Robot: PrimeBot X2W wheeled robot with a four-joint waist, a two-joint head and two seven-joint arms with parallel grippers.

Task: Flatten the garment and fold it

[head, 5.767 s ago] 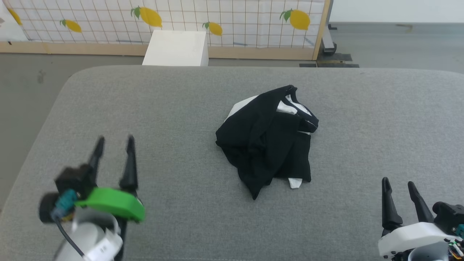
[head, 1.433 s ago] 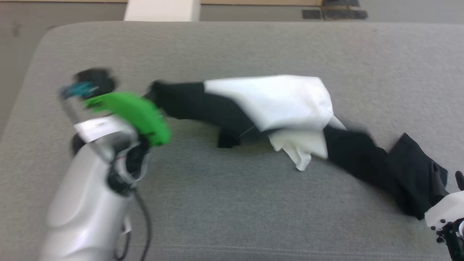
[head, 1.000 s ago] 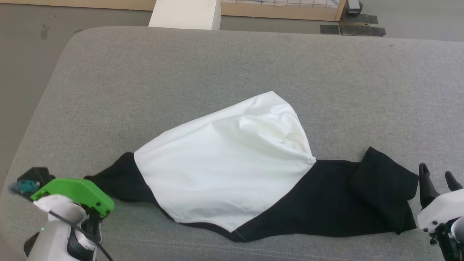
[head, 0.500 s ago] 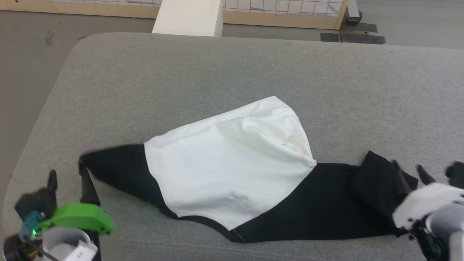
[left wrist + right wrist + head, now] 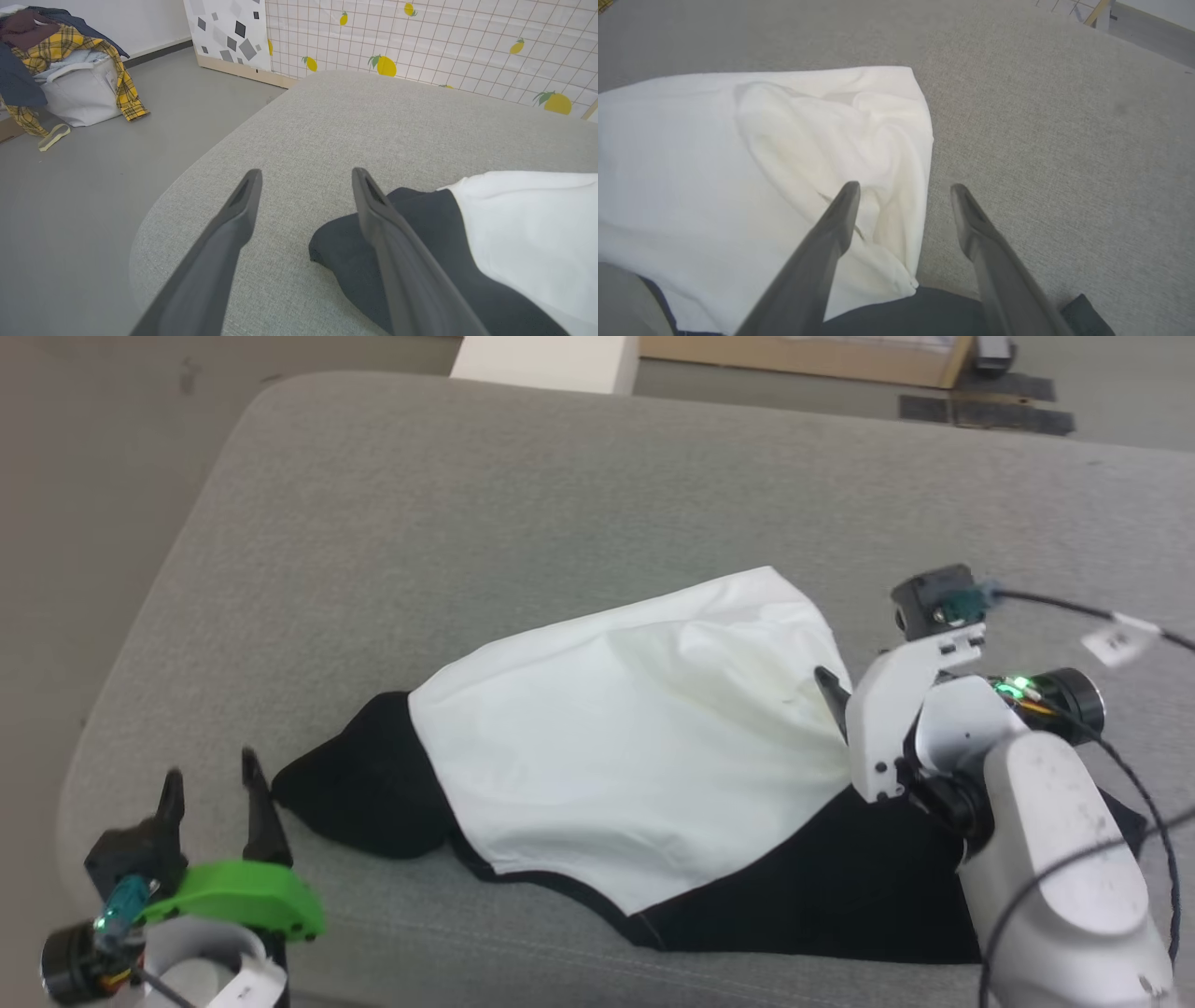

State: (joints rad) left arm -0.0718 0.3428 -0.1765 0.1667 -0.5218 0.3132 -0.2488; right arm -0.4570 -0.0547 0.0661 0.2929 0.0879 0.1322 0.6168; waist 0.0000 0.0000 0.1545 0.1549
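Observation:
The garment (image 5: 635,747) lies spread across the grey padded surface (image 5: 560,523), white body up and bunched at its far right corner. One black sleeve (image 5: 364,793) points left, and more black cloth (image 5: 822,887) runs along the near edge. My left gripper (image 5: 213,793) stands open just left of the black sleeve tip (image 5: 336,252), holding nothing. My right gripper (image 5: 904,187) is open and hovers over the white body's right edge (image 5: 896,154), one finger above the cloth and one above bare padding.
The surface's rounded left corner (image 5: 154,224) drops to grey floor right beside my left gripper. A white box (image 5: 546,359) stands beyond the far edge. A basket heaped with clothes (image 5: 74,88) sits on the floor, and a lemon-print panel (image 5: 420,42) stands behind.
My left gripper has come down beside the black sleeve, which now rests on the padding. My right arm has swung left over the garment's right side. The camera has shifted.

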